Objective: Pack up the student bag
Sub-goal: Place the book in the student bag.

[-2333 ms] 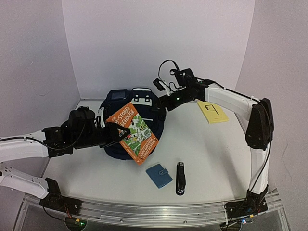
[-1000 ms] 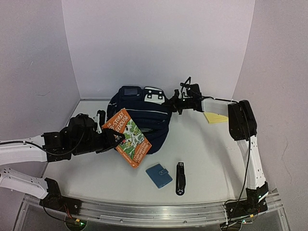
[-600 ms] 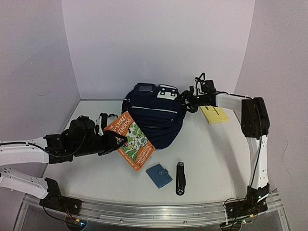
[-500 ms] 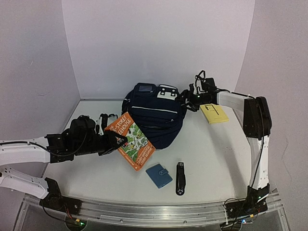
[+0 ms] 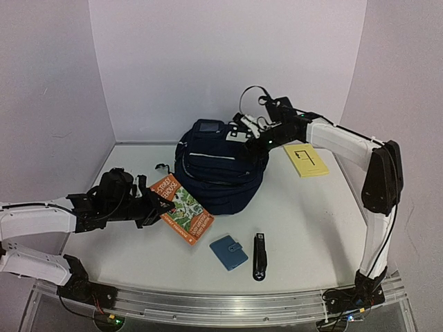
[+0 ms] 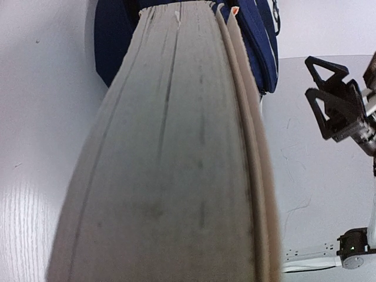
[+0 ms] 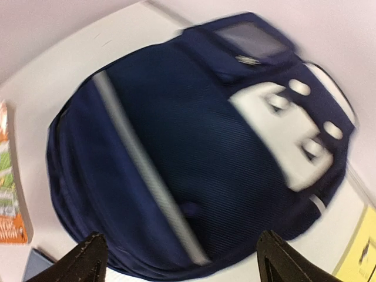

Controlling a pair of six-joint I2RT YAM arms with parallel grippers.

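While left hand (image 5: 157, 205) clamps book (image 5: 184, 211), student bag (image 5: 218, 173) lies just beneath wide-open, empty right hand (image 5: 243, 126).

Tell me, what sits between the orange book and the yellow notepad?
The student bag lies between the orange book and the yellow notepad, in the top view.

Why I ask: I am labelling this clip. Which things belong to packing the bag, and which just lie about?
In the job:
- student bag
- orange book, gripped by the left gripper
- right gripper, open, by the bag

Lying about, untouched (perhaps to be packed later):
- blue wallet
- black oblong tool
- yellow notepad
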